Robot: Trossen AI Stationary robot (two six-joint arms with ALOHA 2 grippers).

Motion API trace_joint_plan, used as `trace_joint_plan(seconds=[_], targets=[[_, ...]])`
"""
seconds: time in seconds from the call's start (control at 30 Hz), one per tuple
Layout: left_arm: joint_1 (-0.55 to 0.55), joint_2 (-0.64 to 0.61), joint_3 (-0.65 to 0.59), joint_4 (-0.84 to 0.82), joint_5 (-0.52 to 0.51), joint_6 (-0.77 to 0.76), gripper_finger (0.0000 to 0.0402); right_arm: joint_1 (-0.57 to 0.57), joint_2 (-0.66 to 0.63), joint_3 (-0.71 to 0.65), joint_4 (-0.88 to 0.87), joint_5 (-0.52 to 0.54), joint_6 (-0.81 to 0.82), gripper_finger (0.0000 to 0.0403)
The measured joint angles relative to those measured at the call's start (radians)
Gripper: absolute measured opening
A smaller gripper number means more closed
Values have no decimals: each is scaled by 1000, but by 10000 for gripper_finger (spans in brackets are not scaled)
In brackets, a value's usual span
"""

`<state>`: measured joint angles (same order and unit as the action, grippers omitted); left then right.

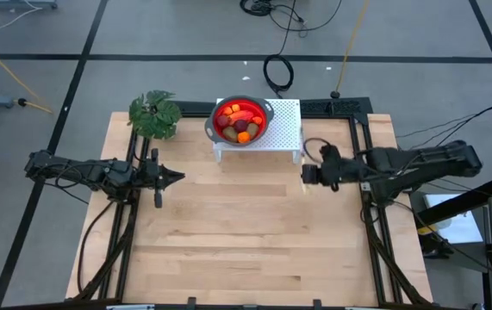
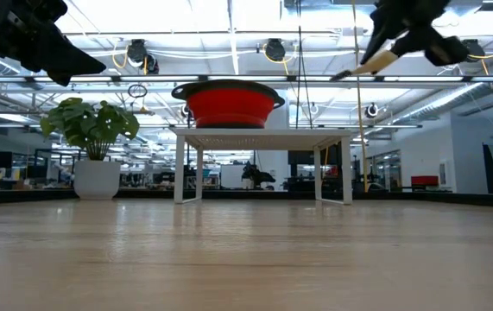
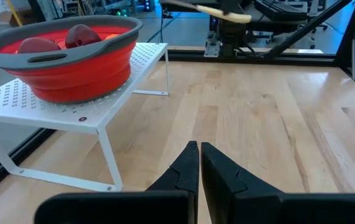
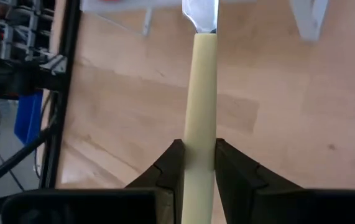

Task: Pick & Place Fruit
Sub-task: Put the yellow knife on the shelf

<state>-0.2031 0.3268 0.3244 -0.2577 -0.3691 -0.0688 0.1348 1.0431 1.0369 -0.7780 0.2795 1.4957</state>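
Wooden table (image 1: 246,232) under both arms, open office hall behind in low view. White perforated rack (image 1: 287,129) at far edge of table; red collapsible bowl (image 1: 241,120) with grey rim sitting on rack. Fruit (image 1: 240,122) piled inside bowl: orange, red, brownish and yellow pieces, individual shapes hard to separate from above. From left wrist view only two dark-red rounded tops (image 3: 53,40) and a bit of orange showing over bowl rim, rest hidden by bowl wall. In low view bowl contents fully hidden. Leafy plant (image 1: 154,114) just beside rack, on left arm's side.

Left gripper (image 1: 175,177) hovering near rack on plant side, fingers (image 3: 186,165) pressed together, nothing between them.

Right gripper (image 1: 308,174) near rack's other end, clamped on pale yellow knife handle (image 4: 200,106). Knife long axis running straight out from fingers toward rack; silver blade (image 4: 200,14) cut off by right wrist frame edge, tip not visible. In low view knife (image 2: 369,62) tilted, raised above table, higher than bowl.
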Motion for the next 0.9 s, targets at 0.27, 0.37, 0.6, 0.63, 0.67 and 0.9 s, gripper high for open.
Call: trace_joint_plan(seconds=[0.27, 0.37, 0.6, 0.63, 0.67, 0.9], targets=[[0, 0, 0, 0, 0, -21, 19, -201, 24, 102, -12, -95, -224, 59], [0, 0, 0, 0, 0, -40, 19, -265, 46, 141, -27, -135, -267, 59], [0, 0, 0, 0, 0, -41, 19, -388, 141, 232, -75, -218, -364, 59], [0, 0, 0, 0, 0, -41, 19, -403, 158, 244, -71, -231, -378, 59], [0, 0, 0, 0, 0, -41, 19, -416, 177, 257, -73, -236, -390, 59], [0, 0, 0, 0, 0, -31, 19, -507, 282, 306, -75, -326, -409, 59]])
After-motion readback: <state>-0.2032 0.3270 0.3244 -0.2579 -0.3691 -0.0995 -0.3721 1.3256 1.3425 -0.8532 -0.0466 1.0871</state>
